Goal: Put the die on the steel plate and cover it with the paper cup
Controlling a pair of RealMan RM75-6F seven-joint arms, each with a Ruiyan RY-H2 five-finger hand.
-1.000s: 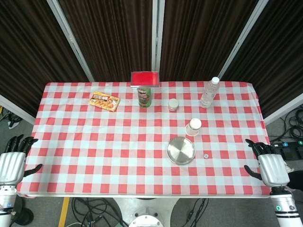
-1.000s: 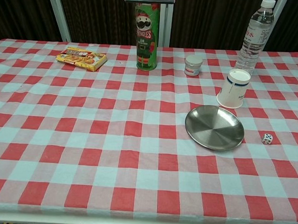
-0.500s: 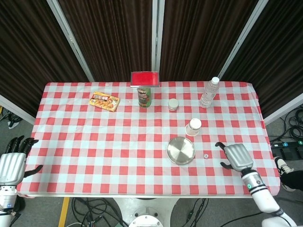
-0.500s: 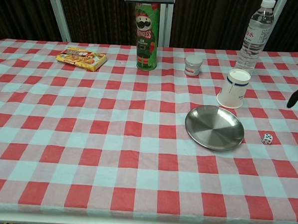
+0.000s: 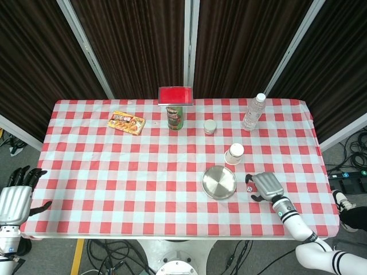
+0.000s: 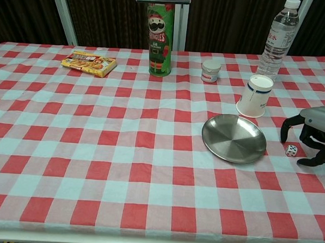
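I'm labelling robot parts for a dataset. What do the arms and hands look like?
Both the right hand and the left hand have silver-grey metal backs and black fingers. The right forearm is white with black bands and a small green light near the wrist.

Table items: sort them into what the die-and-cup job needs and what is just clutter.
Needed: die, steel plate, paper cup, right hand hovering at the die.

Clutter: Pringles can, water bottle, snack box, small jar.

Bare cloth between die and steel plate; paper cup just behind
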